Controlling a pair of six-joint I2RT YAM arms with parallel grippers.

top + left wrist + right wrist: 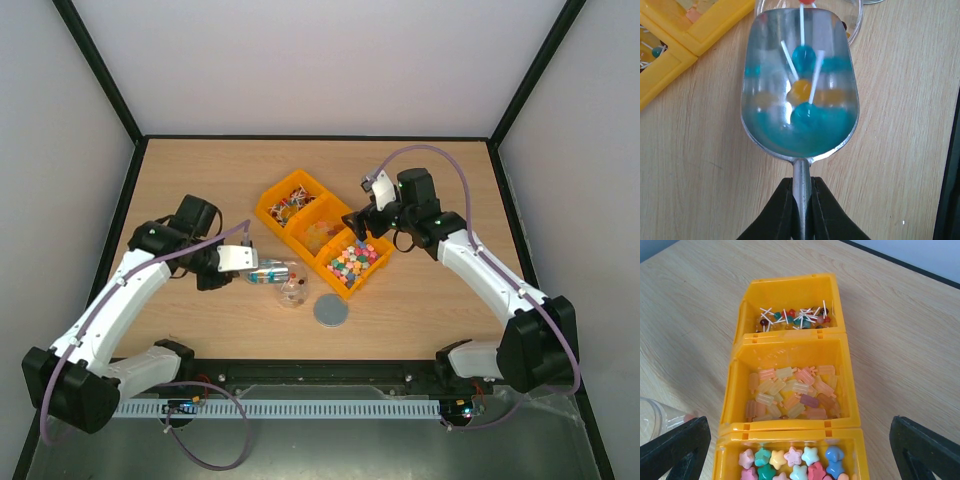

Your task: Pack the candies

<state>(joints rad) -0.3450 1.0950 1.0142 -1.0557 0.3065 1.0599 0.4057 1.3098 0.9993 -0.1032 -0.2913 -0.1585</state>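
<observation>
Nearest, a grey disc (331, 311) lies on the counter (200, 180), with a clear jar (292, 291) just beside it on the left. Left of the jar, the left end effector (802, 200) is clenched on the handle of a silver scoop (765, 50), whose lip reaches over the jar's rim. Three small lollipops (802, 57) (two blue, one orange) lie in the scoop's bowl, so the step in hand looks like tipping a load into the jar. The next move calls for a slow wrist roll with the lip over the mouth, or the sticks may snag. Farther back, more candies (790, 390) fill a row of three yellow bins (790, 342). The right end effector (360, 222) hovers over the bins, released and holding nothing. The left wrist view best shows the scoop's load. Only the right wrist view tells stick, ice-lolly and star shapes apart.
</observation>
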